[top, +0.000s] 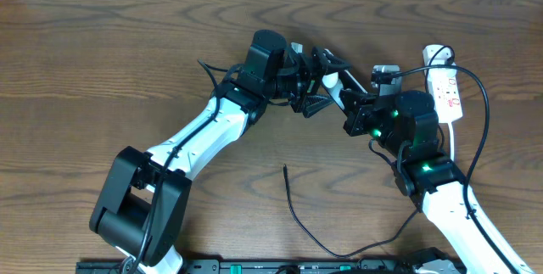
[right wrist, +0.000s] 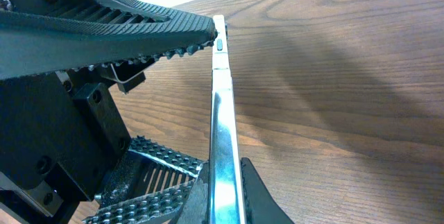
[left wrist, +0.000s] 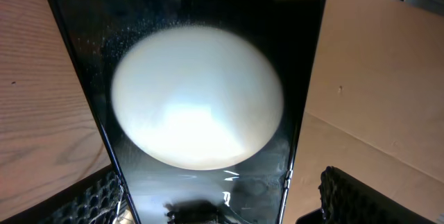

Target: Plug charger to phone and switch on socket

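The phone [top: 329, 79] is held above the table [top: 127, 53] between the two arms, edge-on to the right wrist camera. The right gripper [right wrist: 223, 200] is clamped on its flat faces. The left gripper [left wrist: 229, 200] stands wide, one pad clear of the phone's edge, so the right arm appears to carry it alone. The charger [top: 289, 199] lies loose on the table, tip free; the socket [top: 447, 94] sits to the right. Draw the left arm straight back without brushing the phone. Hold the right grip firm, port end unobstructed.
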You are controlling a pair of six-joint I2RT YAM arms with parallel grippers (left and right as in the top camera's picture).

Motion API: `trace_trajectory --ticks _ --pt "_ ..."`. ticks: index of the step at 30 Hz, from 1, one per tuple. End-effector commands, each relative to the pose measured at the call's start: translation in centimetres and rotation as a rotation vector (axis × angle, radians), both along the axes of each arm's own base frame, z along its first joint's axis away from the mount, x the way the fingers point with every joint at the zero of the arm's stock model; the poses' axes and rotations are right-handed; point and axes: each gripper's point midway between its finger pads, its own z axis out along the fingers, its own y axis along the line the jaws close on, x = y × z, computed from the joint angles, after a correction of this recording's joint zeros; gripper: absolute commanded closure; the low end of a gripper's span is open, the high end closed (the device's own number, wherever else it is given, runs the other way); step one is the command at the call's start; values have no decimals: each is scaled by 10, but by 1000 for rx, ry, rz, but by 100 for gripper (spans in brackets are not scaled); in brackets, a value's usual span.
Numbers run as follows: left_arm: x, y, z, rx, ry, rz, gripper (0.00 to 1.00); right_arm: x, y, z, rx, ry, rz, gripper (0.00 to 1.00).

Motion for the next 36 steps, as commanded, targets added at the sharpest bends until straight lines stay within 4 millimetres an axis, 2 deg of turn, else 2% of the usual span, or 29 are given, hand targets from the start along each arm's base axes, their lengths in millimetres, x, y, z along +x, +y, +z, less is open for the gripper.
trace_trajectory --ticks 1,4,10,16,21,26,32,36 --pt "1 4 28 -51 -67 -20 10 6 -5 10 30 -12 -33 99" --pt "1 6 43 -103 -119 -64 10 12 -21 9 78 25 -133 99" --pt "-10 16 80 -234 -250 -215 9 25 -53 11 281 104 -389 99" --pt "-2 45 91 -269 -293 -244 10 31 -65 19 524 170 -522 99" --pt "18 72 91 -258 -310 -182 9 35 -51 43 717 182 -477 99" --pt "37 91 90 -242 -320 -99 9 33 -33 63 897 240 -402 99" --pt "56 99 89 -216 -333 4 9 24 -8 69 1051 368 -358 99" --pt "62 101 89 -206 -338 43 9 18 13 90 1085 336 -262 99"
